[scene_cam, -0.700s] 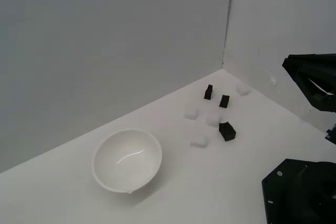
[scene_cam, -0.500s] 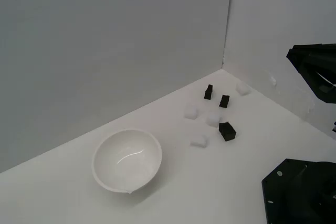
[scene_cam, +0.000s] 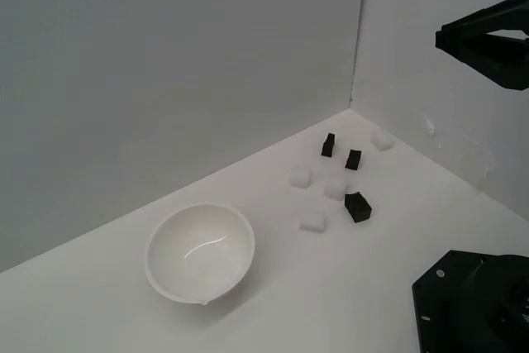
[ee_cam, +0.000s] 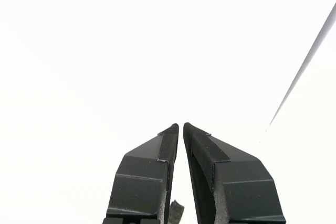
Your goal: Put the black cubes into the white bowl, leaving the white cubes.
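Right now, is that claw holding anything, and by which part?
Nothing. The gripper is shut and empty; all three black cubes sit on the table.

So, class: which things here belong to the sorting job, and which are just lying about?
Belong to the job:
black cubes
white bowl
pincer, closed and empty

Left alone:
white cubes

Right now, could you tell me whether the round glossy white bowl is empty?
Empty: the round glossy white bowl shows only a bare interior.
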Controlling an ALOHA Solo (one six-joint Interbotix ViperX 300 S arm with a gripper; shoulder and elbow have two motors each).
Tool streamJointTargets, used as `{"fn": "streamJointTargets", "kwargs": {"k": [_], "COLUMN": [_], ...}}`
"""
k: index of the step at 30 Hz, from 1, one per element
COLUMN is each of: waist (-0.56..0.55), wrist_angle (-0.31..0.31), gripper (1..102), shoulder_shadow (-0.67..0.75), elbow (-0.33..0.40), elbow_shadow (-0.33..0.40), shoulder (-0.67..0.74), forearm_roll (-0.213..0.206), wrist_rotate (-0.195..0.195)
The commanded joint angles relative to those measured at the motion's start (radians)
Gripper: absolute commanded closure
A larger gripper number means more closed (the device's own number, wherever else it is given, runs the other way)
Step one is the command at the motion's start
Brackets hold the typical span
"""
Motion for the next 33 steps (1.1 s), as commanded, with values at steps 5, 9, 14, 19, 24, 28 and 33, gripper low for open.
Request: {"fn": "streamJointTargets", "kwargs": {"k": [5,9,14,19,24,28,33], "waist": [0.009,0.008,0.008,0.009,0.015,0.046,0.103], "wrist_angle": [0.063,0.078,0.078,0.061,0.012,-0.023,-0.081], "gripper": [93,84,84,84,84,84,84], "shoulder_shadow": [-0.123,-0.190,-0.281,-0.370,-0.426,-0.471,-0.540], "elbow": [-0.067,-0.067,-0.067,-0.067,-0.067,-0.067,-0.066], "elbow_shadow": [-0.078,-0.080,-0.080,-0.078,-0.080,-0.080,-0.077], "shoulder": [-0.121,-0.192,-0.282,-0.368,-0.425,-0.469,-0.535], "forearm_roll": [0.000,0.000,0.000,0.018,0.083,0.092,0.092], "wrist_rotate": [-0.003,-0.003,0.002,0.011,0.011,0.015,0.043]}}
